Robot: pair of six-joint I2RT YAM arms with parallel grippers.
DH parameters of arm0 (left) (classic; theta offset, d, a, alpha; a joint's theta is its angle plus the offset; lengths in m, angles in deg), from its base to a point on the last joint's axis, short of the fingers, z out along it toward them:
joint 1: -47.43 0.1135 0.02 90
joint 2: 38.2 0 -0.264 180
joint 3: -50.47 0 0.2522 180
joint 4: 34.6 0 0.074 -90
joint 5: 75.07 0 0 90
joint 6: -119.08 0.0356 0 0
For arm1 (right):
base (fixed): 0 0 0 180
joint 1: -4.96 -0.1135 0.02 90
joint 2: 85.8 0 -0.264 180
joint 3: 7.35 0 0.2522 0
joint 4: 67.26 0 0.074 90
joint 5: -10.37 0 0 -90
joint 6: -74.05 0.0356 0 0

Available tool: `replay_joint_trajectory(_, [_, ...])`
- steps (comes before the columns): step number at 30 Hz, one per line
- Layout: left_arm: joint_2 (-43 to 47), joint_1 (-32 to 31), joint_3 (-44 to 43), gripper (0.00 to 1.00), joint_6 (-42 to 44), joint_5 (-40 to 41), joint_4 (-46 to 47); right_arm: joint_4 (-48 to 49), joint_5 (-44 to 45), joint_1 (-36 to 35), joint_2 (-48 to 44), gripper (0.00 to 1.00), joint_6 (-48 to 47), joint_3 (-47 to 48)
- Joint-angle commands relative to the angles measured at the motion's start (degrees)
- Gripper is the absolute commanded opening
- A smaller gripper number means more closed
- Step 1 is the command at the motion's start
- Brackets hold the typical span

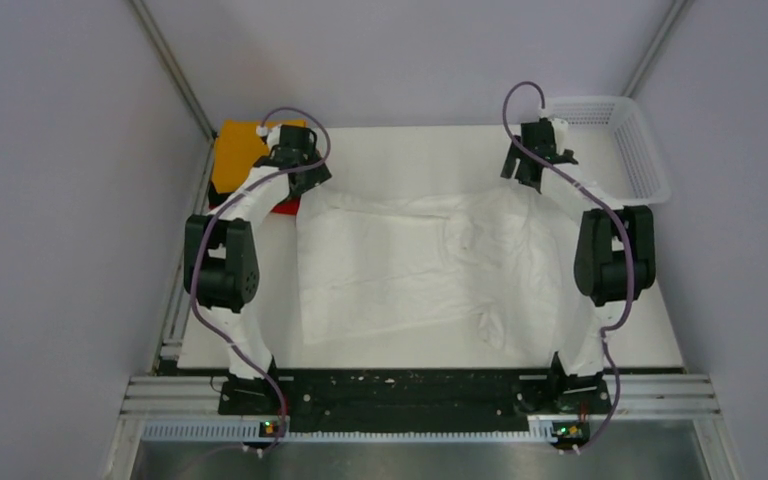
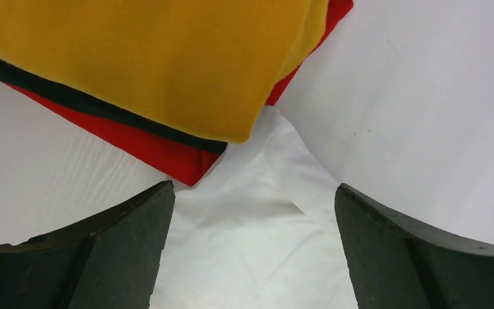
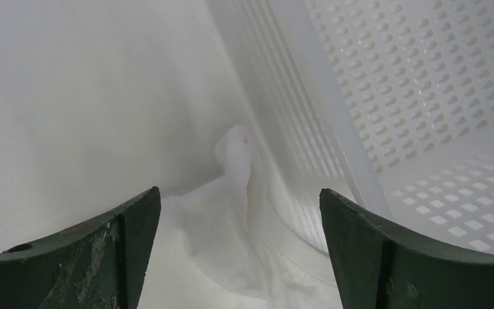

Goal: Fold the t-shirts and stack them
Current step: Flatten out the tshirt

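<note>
A wrinkled white t-shirt point(image 1: 410, 265) lies spread across the middle of the table. My left gripper point(image 1: 295, 165) is open over its far left corner point(image 2: 257, 212), next to a stack of folded shirts with orange point(image 2: 148, 58) on top, then black point(image 2: 96, 109) and red point(image 2: 135, 145); the stack shows in the top view point(image 1: 235, 150) at the far left. My right gripper point(image 1: 538, 160) is open over the shirt's far right corner point(image 3: 231, 219), which bunches up against the basket wall. Both grippers hold nothing.
A white plastic lattice basket point(image 1: 625, 140) stands at the far right corner; its wall point(image 3: 309, 116) is close to my right fingers. Grey walls close in the table on both sides.
</note>
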Motion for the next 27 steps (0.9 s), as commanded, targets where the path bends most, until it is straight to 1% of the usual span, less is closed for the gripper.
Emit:
replay_joint_trajectory(1, [4.9, 0.0, -3.0, 0.99, -0.2, -4.7, -4.5, -1.0, 0.0, 0.0, -6.3, 0.92, 1.7, 2.3])
replay_joint_trajectory(3, [8.4, -0.2, -0.4, 0.99, -0.8, -7.9, -4.8, -1.5, -2.4, -0.1, -10.7, 0.92, 2.5, -1.4])
replay_joint_trajectory(5, [13.1, -0.7, 5.0, 0.99, -1.2, -10.8, -4.0, -1.9, -6.5, -0.1, -15.7, 0.93, 2.4, -6.0])
replay_joint_trajectory(6, [17.2, -1.2, 8.6, 0.99, -1.6, -11.8, -2.9, -2.0, -8.9, -0.1, -18.6, 0.93, 2.3, -9.1])
replay_joint_trajectory(8, [22.7, -2.6, 16.5, 0.99, -2.3, -13.1, -0.1, -2.2, -13.9, -0.1, -24.7, 0.93, 3.2, -15.9])
replay_joint_trajectory(11, [34.0, -4.9, 28.1, 0.99, -4.2, -17.7, 5.6, 0.2, -21.4, -0.3, -34.2, 0.93, 5.6, -27.1])
replay_joint_trajectory(13, [38.9, -7.1, 34.2, 0.99, -5.1, -20.7, 8.5, 3.1, -29.3, -1.6, -39.5, 0.90, 4.5, -33.3])
replay_joint_trajectory(14, [40.7, -8.6, 36.9, 0.99, -5.8, -20.7, 9.4, 3.8, -30.9, -3.3, -41.6, 0.88, 4.4, -35.4])
replay_joint_trajectory(16, [42.9, -11.8, 41.5, 0.99, -7.9, -19.5, 10.4, 1.9, -28.8, -9.5, -43.4, 0.87, 3.9, -37.1])
replay_joint_trajectory(18, [44.1, -14.3, 45.0, 0.99, -9.6, -19.9, 11.5, -0.5, -25.3, -13.2, -43.1, 0.85, 4.7, -37.8])
replay_joint_trajectory(21, [44.7, -16.9, 49.0, 0.99, -10.5, -19.4, 13.9, 0.8, -24.9, -13.9, -41.3, 0.81, 7.7, -40.3])
replay_joint_trajectory(27, [40.4, -17.7, 53.5, 0.99, -11.4, -22.6, 18.6, 2.3, -21.2, -14.0, -35.2, 0.69, 8.6, -40.0])
